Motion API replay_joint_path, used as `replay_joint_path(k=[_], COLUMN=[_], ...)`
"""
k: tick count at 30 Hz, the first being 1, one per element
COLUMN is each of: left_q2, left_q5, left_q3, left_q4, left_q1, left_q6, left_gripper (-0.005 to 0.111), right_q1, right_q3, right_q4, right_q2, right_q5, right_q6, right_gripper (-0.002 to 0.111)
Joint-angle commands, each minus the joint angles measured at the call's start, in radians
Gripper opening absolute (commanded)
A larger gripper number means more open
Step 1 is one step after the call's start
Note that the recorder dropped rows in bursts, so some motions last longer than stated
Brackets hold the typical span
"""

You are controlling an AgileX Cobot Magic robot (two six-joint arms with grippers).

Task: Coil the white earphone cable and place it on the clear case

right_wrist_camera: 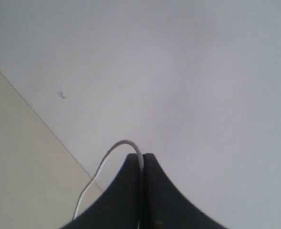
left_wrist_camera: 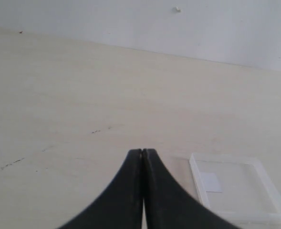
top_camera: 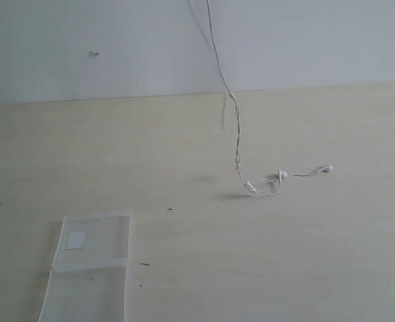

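clear case (top_camera: 90,268) flat on surface (top_camera: 284,255), nothing on it | left tool (left_wrist_camera: 143,151) closed, empty, near case | right tool (right_wrist_camera: 142,155) clamps white earphone cable (top_camera: 237,151) high; 2 earbuds touch surface | uncoiled; coiling, placing left

Left jaws, right jaws: tips together.

A pale wooden table (top_camera: 304,268) meets a plain grey wall (top_camera: 117,40); a small dark speck (top_camera: 144,264) marks the table.
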Motion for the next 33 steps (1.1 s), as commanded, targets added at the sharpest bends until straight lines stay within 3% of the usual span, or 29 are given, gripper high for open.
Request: replay_joint_path(k=[1, 16, 24, 33], left_q2=[-0.005, -0.005, -0.005, -0.005], left_q5=[-0.005, -0.005, -0.005, -0.005], left_q3=[0.003, 0.003, 0.003, 0.003], left_q4=[0.002, 0.002, 0.002, 0.002], left_q1=[-0.001, -0.001, -0.001, -0.001], left_q6=[0.005, 0.005, 0.005, 0.005], left_gripper=[0.000, 0.000, 0.000, 0.000], right_q1=[-0.004, -0.004, -0.004, -0.004], right_q3=[-0.009, -0.009, -0.009, -0.009], right_q4=[-0.009, -0.045, 0.096, 0.118], right_q2=[-0.060, -0.100, -0.092, -0.012], right_q5=[-0.003, 0.060, 0.147, 0.213], right_q6=[-0.004, -0.004, -0.086, -0.092], right_gripper=[0.000, 0.000, 0.000, 0.000])
